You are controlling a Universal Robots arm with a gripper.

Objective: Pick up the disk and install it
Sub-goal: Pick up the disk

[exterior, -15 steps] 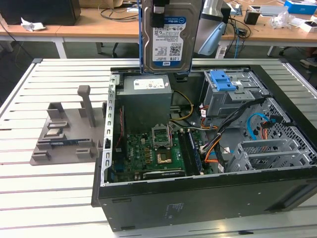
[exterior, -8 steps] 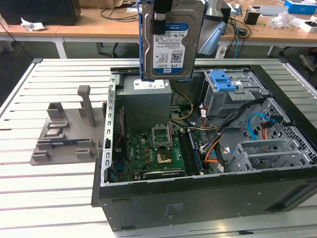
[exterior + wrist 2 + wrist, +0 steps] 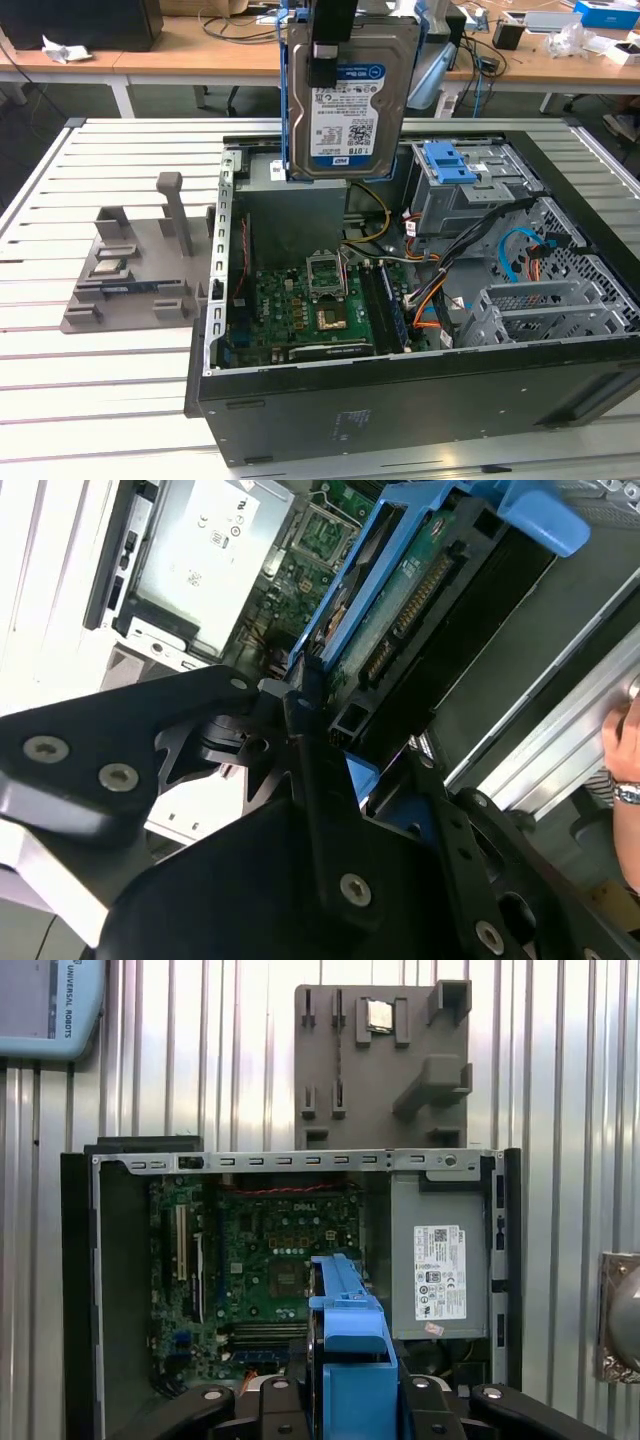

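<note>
The slatted table (image 3: 90,400) carried an open computer case (image 3: 400,410), and the disk (image 3: 350,100) hung in the air above its far side, clear of everything inside. Its long axis stood upright, label toward the exterior view, directly below the pincer (image 3: 325,55), which was clamped on its upper end. The grey drive cage (image 3: 470,198) lay lower, toward the exterior view's right.

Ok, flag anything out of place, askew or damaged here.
Nothing looks damaged or spilled. Only the disk is out of place: it hangs upright in the hand above the open computer case, not seated inside. A person's wrist is close by in the second wrist view.
</note>
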